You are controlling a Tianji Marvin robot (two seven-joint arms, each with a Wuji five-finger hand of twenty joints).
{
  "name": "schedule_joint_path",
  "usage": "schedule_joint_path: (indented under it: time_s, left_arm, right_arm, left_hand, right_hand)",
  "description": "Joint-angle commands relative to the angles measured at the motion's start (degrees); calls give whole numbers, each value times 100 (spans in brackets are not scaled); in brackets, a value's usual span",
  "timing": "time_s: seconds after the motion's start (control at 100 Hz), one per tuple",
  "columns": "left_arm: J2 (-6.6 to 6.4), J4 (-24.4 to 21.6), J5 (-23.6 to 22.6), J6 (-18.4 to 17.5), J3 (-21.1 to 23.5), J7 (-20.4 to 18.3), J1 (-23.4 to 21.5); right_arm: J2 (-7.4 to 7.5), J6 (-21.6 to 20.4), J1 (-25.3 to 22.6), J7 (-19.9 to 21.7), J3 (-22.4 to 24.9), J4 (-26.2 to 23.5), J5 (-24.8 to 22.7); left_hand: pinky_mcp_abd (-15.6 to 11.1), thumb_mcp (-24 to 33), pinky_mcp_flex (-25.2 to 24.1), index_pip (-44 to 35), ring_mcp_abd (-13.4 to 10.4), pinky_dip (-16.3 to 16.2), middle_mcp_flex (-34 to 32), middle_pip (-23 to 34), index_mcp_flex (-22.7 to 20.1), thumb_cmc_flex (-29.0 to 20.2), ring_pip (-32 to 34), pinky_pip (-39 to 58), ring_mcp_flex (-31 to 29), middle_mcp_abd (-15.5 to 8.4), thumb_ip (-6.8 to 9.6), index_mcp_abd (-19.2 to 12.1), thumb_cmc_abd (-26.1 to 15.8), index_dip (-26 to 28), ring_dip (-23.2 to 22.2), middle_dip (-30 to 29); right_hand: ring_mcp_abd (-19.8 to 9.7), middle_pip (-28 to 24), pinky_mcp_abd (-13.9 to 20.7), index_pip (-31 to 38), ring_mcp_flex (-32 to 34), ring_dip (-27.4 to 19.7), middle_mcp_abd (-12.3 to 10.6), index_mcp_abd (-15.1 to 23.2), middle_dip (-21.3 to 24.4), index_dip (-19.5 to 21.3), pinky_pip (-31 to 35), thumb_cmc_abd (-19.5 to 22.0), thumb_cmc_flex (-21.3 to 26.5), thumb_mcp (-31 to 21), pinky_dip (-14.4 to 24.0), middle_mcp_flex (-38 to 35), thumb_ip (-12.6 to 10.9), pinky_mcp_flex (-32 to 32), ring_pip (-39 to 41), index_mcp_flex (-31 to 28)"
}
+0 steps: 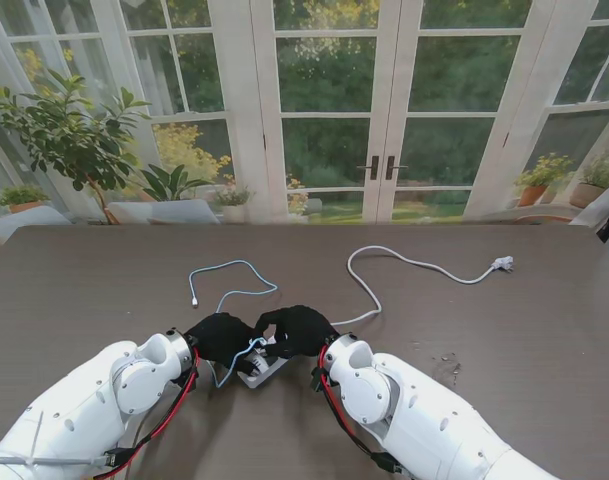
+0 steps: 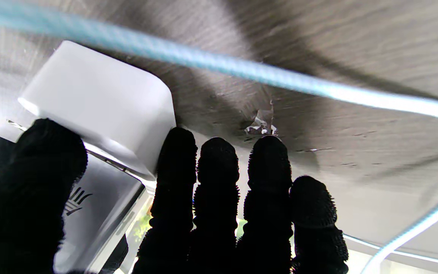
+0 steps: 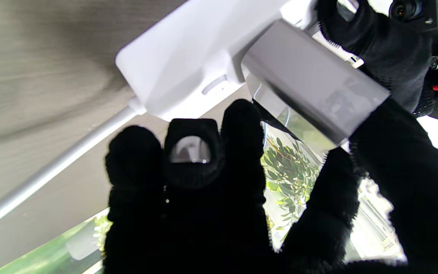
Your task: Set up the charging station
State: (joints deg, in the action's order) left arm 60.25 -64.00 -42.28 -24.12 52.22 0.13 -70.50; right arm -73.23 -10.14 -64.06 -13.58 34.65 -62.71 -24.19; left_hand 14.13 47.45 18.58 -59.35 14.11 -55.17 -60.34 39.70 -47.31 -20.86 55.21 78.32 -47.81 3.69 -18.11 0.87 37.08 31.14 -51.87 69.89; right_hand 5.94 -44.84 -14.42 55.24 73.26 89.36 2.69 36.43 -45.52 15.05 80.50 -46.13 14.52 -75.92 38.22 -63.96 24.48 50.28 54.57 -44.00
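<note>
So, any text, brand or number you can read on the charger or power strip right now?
No readable words or numbers.
Grey charger block: a small dark emblem of curved stripes, no letters.
White power strip: plain, only a blank raised tab.
From the stand view, both are too small to read.

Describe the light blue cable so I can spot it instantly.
On the dark brown wooden table, look just ahead of the two black-gloved hands. The thin light blue cable loops away from the left hand. Unlike the thicker white power cord on the right, it is pale blue.
</note>
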Motion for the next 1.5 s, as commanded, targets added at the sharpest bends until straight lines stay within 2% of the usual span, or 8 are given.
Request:
schedule_joint_path:
  time_s: [0.0,0.16,0.21,0.25,0.31,0.9,1.19,1.49]
  left_arm:
    - [6,136,-35,19,-65,-210,-118]
    - [-13,130,-58,-22,-90,-264,-99]
    - [-16,113,-58,-25,-81,-283,-107]
    - [-22,89,-58,-28,-70,-314,-117]
    - [-34,43,-74,-35,-47,-361,-135]
    - [-79,-36,-35,-149,-13,-582,-173]
    - [-93,-60,-28,-183,21,-650,-195]
    - [-100,-73,0,-213,64,-691,-229]
  right_arm:
    - [131,114,-149,185,-43,179,-81]
    - [152,175,-149,183,-17,85,-146]
    - [152,208,-153,170,-4,56,-153]
    - [157,236,-150,165,2,30,-174]
    - [166,274,-145,163,11,-10,-208]
    - [138,517,24,56,-63,-49,-412]
    - [121,544,59,-22,-101,-56,-487]
    - [73,487,188,-55,-247,119,-515]
  left_hand:
    - [101,475,61,-418,-34,7,-232,-46,-284,-1893,66,297,-155,-140,276,-579,408,-33,8,160]
    - [96,534,213,-672,-77,61,-481,-184,-481,-1944,101,382,-351,-205,265,-657,505,-537,63,197]
    - [112,580,221,-790,-55,98,-526,-207,-517,-1958,99,396,-365,-206,260,-665,559,-826,78,204]
    - [108,588,221,-877,-63,115,-558,-218,-547,-1959,99,400,-381,-220,255,-673,603,-1050,81,204]
    - [105,590,237,-866,-75,121,-608,-226,-612,-1958,99,405,-422,-231,251,-699,653,-1141,87,184]
    - [54,586,279,-866,-113,129,-721,-239,-752,-1924,88,451,-502,-272,223,-739,747,-1358,83,179]
    - [40,575,269,-860,-109,123,-722,-245,-759,-1915,87,463,-497,-271,212,-746,745,-1372,74,186]
    - [50,566,258,-862,-101,115,-726,-245,-760,-1915,86,465,-495,-269,200,-747,747,-1366,70,190]
  right_hand:
    - [36,-167,-83,478,150,-4908,-10,-3434,72,198,13,-78,521,-250,56,50,-340,-17,0,-220]
    - [18,-186,-78,259,155,-4881,3,-3580,129,242,36,-18,419,-234,40,74,-487,-2,34,-178]
    - [37,-191,-79,-31,154,-4884,11,-3687,159,366,44,73,319,-240,27,100,-735,-2,28,-139]
    - [11,-200,-79,-431,158,-4885,13,-3747,174,843,49,123,197,-214,15,120,-1286,-3,23,-136]
    - [32,-194,-84,-691,155,-4873,18,-3777,179,891,51,112,181,-193,15,132,-1379,-8,45,49]
    - [-40,-182,-86,-805,182,-4765,14,-3463,249,1032,225,12,198,-121,62,-83,-1359,246,487,-205]
    - [-124,-156,-98,348,183,-4740,-49,-3440,222,87,320,-77,583,-135,38,-496,-334,491,840,-517]
    - [-419,-76,77,965,211,-4567,-171,-3487,49,-221,372,23,1131,-432,-33,-1291,-400,983,1349,-1164]
